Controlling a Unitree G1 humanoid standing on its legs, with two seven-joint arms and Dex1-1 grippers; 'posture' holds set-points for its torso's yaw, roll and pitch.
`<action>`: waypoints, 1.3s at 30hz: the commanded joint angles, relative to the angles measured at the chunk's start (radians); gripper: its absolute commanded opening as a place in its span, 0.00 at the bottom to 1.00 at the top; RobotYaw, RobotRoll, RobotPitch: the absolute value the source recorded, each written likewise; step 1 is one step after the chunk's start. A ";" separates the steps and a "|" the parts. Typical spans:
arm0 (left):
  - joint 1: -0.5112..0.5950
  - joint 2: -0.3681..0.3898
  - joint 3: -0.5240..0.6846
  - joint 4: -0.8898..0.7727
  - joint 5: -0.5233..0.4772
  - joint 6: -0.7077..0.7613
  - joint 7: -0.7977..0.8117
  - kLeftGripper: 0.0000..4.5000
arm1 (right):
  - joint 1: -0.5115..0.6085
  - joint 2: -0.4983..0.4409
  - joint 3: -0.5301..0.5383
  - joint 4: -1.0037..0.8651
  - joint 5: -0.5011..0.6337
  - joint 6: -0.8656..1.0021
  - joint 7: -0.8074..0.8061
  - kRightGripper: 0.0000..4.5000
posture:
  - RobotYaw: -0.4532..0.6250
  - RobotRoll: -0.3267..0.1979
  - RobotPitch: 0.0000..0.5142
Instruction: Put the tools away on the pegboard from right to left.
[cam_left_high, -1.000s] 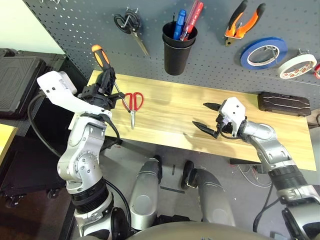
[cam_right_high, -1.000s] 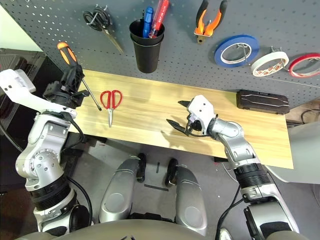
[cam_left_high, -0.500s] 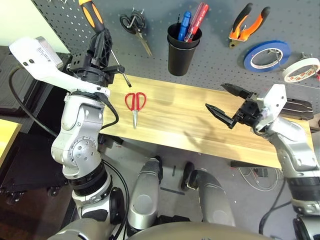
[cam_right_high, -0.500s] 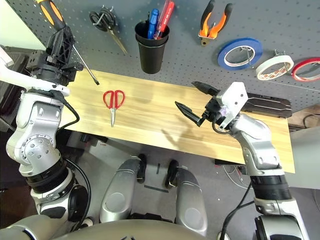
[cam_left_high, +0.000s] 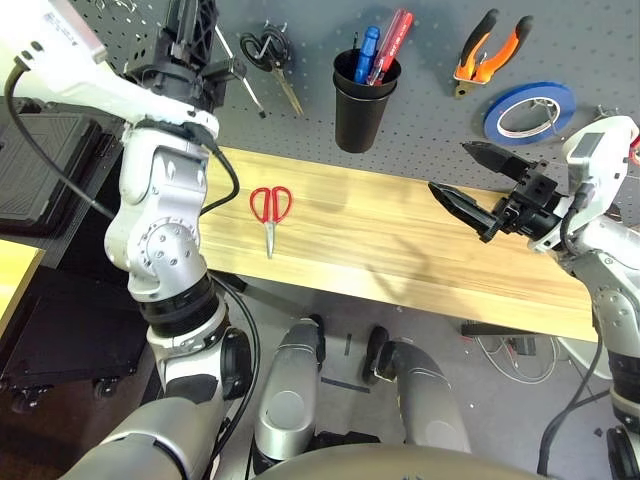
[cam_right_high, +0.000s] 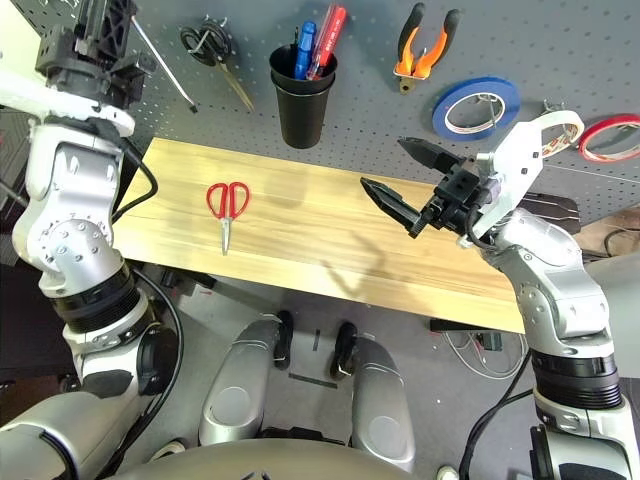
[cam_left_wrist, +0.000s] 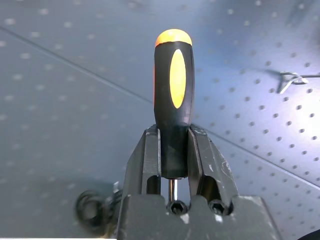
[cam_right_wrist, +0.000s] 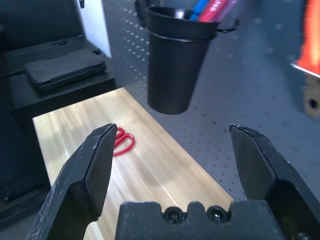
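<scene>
Nearest the robot, the right gripper hangs over the table with jaws spread wide and empty, and the red scissors lie flat on the wood well to its left, not yet put away. Further off, the left gripper is clamped on the screwdriver (orange-and-black handle, shaft pointing down-right), raised against the pegboard, left of the black scissors. Beyond, pliers and cream tape already hang right of the cup; judged half done.
</scene>
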 joint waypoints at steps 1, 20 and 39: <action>-0.040 -0.025 -0.039 0.046 0.016 -0.056 -0.024 0.12 | 0.016 -0.001 -0.032 -0.009 0.014 0.024 -0.029 1.00 | 0.51 0.62 0.44; -0.172 -0.126 -0.086 0.394 0.156 -0.375 -0.056 0.12 | 0.003 0.031 -0.010 0.004 -0.020 0.004 -0.069 1.00 | 0.48 0.62 0.45; -0.148 -0.155 -0.144 0.525 0.243 -0.497 -0.105 0.53 | 0.006 0.083 0.025 -0.009 -0.041 0.008 -0.117 1.00 | 0.48 0.62 0.47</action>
